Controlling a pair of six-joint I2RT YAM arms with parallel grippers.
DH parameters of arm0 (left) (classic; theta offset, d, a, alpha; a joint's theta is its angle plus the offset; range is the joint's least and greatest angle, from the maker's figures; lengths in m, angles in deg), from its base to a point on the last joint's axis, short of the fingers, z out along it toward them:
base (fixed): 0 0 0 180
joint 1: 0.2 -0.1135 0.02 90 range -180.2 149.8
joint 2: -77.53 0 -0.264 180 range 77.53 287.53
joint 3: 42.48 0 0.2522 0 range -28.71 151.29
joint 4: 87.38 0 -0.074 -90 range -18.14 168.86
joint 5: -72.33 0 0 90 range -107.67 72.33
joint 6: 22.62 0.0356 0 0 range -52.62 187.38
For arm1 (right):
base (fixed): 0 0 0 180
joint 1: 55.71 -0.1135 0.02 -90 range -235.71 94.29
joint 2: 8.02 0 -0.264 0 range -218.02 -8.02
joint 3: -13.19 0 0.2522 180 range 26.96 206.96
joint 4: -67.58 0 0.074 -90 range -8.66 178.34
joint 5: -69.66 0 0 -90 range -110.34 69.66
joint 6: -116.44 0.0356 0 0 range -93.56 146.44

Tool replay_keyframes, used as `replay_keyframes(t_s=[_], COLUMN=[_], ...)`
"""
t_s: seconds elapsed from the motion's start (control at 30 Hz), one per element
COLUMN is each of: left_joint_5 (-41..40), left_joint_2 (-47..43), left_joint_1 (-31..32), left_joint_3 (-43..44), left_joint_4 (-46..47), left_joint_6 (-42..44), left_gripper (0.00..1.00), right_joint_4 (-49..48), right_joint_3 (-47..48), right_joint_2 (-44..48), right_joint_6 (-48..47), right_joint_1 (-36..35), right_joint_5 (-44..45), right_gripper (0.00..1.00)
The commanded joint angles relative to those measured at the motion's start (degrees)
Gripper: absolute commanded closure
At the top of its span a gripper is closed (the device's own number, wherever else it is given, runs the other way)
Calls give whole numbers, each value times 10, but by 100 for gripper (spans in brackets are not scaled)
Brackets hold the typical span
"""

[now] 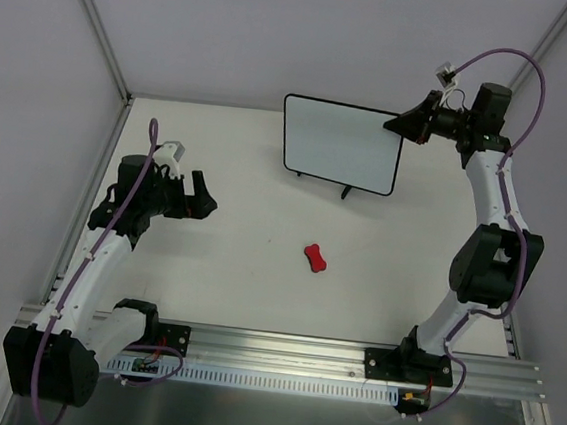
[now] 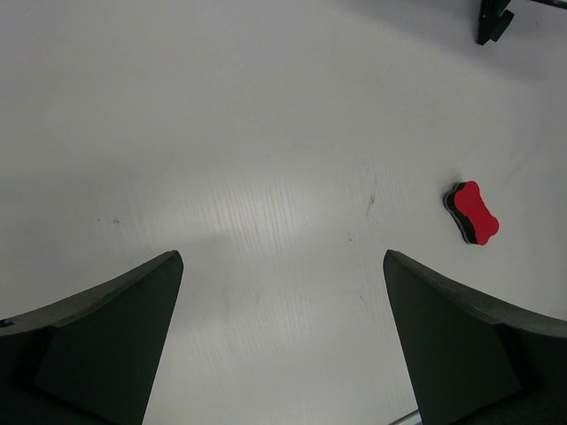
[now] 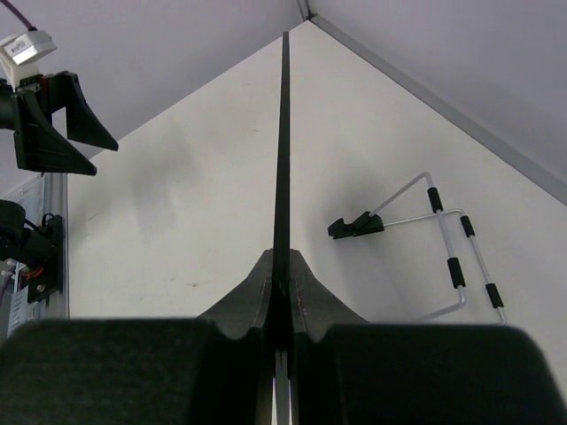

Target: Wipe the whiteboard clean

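Note:
The whiteboard (image 1: 340, 144) is held upright in the air at the back of the table, plain white with a thin black frame and small black feet. My right gripper (image 1: 397, 126) is shut on its upper right edge; in the right wrist view the board shows edge-on (image 3: 283, 133) between the closed fingers (image 3: 244, 301). The small red bone-shaped eraser (image 1: 314, 259) lies on the table in front of the board, and it shows in the left wrist view (image 2: 472, 212). My left gripper (image 1: 203, 197) is open and empty at the left, well clear of the eraser.
The board's wire stand (image 3: 443, 239) rests on the table behind it. Grey enclosure walls (image 1: 91, 23) close the left, back and right. A metal rail (image 1: 280, 348) runs along the near edge by the arm bases.

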State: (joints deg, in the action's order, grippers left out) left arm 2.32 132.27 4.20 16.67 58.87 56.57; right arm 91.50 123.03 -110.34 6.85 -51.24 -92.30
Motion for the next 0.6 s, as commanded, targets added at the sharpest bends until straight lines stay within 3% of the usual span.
replay_keyframes(t_s=[0.0, 0.03, 0.43, 0.57], left_joint_5=[-21, -23, -22, -21], left_joint_2=[-17, -17, 6, 15], left_joint_1=[-3, -3, -3, -3], left_joint_3=[-11, -11, 5, 8], left_joint_4=[6, 7, 7, 6], left_joint_6=[-19, -21, -25, -21], left_gripper=[1, 1, 1, 1], right_joint_4=[-184, -226, -236, -351], right_joint_3=[6, 5, 104, 84], right_joint_2=[-3, -8, -90, -120], right_joint_6=[129, 163, 181, 271], right_joint_1=[17, 22, 26, 25], right_joint_5=[-13, -10, 6, 9], right_gripper=[100, 100, 100, 100])
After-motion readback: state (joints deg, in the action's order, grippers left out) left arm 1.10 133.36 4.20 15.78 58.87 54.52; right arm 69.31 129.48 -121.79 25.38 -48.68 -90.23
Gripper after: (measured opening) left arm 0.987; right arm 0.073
